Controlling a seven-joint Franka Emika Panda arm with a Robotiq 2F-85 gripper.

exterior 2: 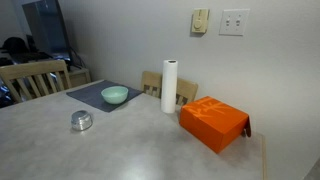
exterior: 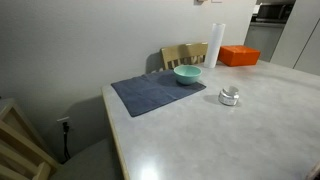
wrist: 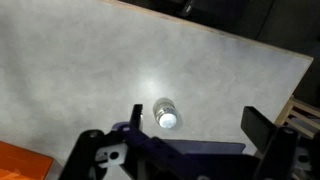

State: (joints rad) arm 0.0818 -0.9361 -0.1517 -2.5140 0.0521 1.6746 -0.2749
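Observation:
Only the wrist view shows my gripper (wrist: 197, 122). It hangs high above the grey table (wrist: 90, 70), its two dark fingers (wrist: 258, 125) standing wide open with nothing between them. A small round silver tin (wrist: 165, 113) lies on the table below, just inside the finger on the left of the picture. In both exterior views the same silver tin (exterior: 229, 96) (exterior 2: 81, 121) sits alone on the tabletop. A teal bowl (exterior: 187, 74) (exterior 2: 114, 95) rests on a blue-grey mat (exterior: 155, 93) (exterior 2: 95, 96). No arm or gripper appears in either exterior view.
An orange box (exterior 2: 214, 122) (exterior: 239, 56) (wrist: 20, 160) and an upright paper towel roll (exterior 2: 169, 86) (exterior: 215, 46) stand on the table. Wooden chairs (exterior: 184, 54) (exterior 2: 35, 77) are pushed up to its sides. The table edge (wrist: 220, 36) borders dark floor.

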